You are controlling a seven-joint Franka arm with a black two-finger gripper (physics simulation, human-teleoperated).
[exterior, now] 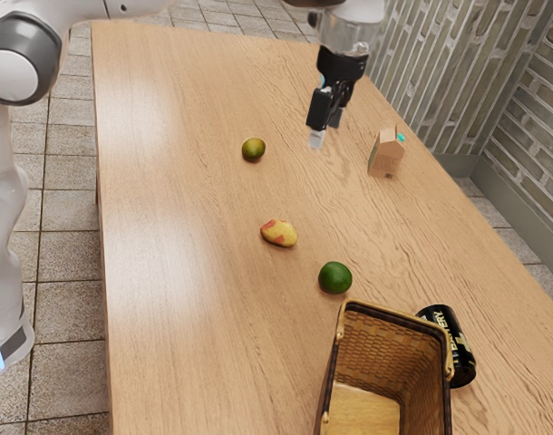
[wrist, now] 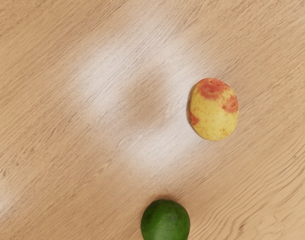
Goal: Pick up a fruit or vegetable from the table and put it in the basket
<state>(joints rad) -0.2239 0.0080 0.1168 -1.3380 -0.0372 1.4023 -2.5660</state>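
The claw [exterior: 326,130] is spread, its two fingers standing apart with only air between them, up above the table [exterior: 177,299]. The task's thing could be any of three fruits, all lying on the table, below the claw and apart from it. In the exterior view, the mottled green-yellow fruit [exterior: 253,149] is to the left of the claw. The yellow-and-red fruit [exterior: 279,233] and the green fruit [exterior: 334,277] lie nearer that camera, and the wrist view shows both. The hand points down, a little tilted, at the end of the arm [exterior: 23,54], which reaches in from the exterior view's upper left. A carton [exterior: 385,154] stands upright to the claw's right in that view. The basket [exterior: 394,317] sits past the green fruit, with a black can [exterior: 453,349] on its side just beside it.
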